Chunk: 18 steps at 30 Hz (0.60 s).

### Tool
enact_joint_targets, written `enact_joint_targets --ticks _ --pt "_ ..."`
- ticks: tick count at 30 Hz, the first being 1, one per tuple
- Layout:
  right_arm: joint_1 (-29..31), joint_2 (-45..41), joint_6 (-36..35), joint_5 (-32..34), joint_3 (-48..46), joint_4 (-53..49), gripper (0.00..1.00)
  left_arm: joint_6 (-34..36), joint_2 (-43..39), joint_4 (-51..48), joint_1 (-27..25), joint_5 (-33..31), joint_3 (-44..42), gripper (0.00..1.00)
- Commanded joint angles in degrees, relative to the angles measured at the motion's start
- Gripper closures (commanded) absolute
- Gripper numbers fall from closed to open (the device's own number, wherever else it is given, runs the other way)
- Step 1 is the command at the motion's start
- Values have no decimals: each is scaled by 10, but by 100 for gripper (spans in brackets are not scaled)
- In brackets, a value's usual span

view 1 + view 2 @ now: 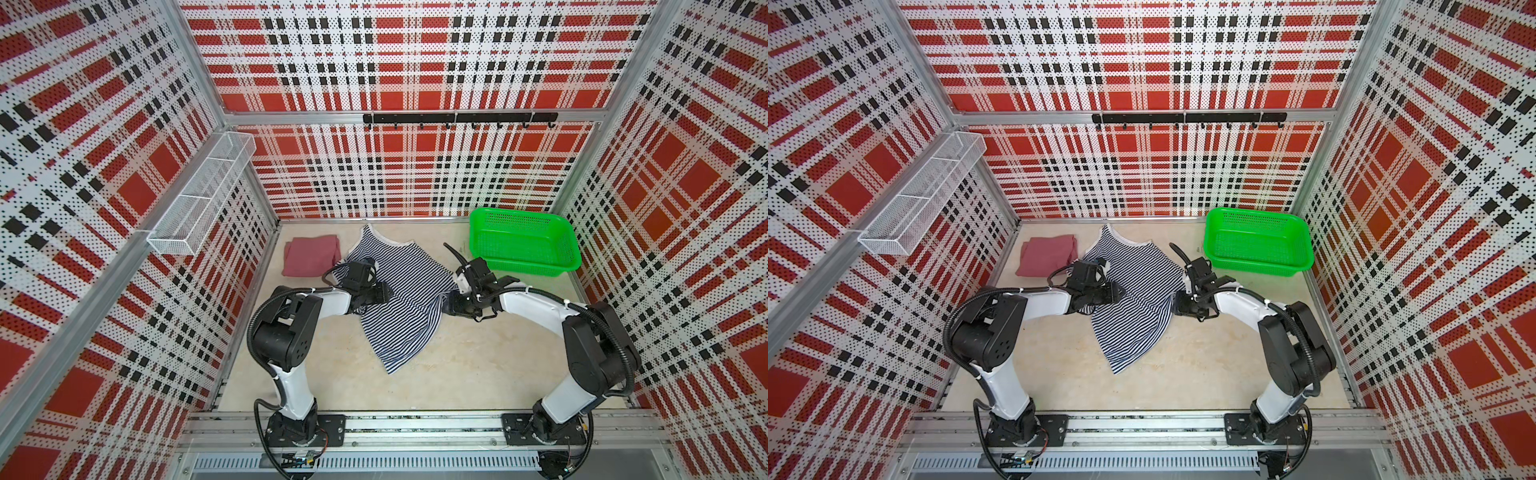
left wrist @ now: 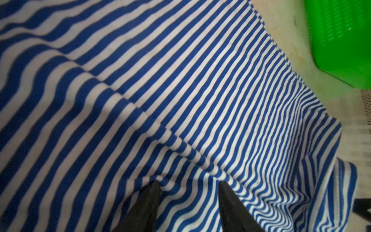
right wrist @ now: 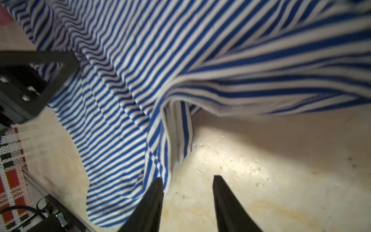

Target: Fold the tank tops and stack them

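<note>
Maroon one done: plain dusty-rose knit tank top [image 1: 309, 259] folded into a compact rectangle at the far left of beige desk [image 1: 478, 353], just beside the other top. Left to do: navy-and-white striped knit tank top [image 1: 399, 299] spread open mid-desk, skewed, white-edged straps toward the back wall, wrinkled, no fold made on it yet. One side edge rucked into a standing fold in the right wrist view. Jaws of left claw [image 2: 189, 181] parted over the stripes near a crease, cloth showing in the gap, no clear pinch. Jaws of right claw [image 3: 187, 177] parted too, nothing between them, above bare desk just beside that rucked edge. Green plastic mesh basket [image 1: 536, 268] far right, apart from both tops. Judged about halfway: striped top to be folded, then stacked with the maroon
</note>
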Motion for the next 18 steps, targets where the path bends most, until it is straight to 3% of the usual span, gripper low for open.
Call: enact_joint_targets --ticks 1,8,11,18 --pt "-5 7 -12 -68 -38 89 50 -11 51 -40 10 9 -22 49" --pt "-5 67 6 -139 -77 301 36 -24 54 -21 13 16 -34 49" --pt "-4 87 40 -178 -75 361 36 -29 57 -17 15 19 -36 49" --pt "4 27 19 -176 -43 242 44 -33 67 -11 24 17 -33 50"
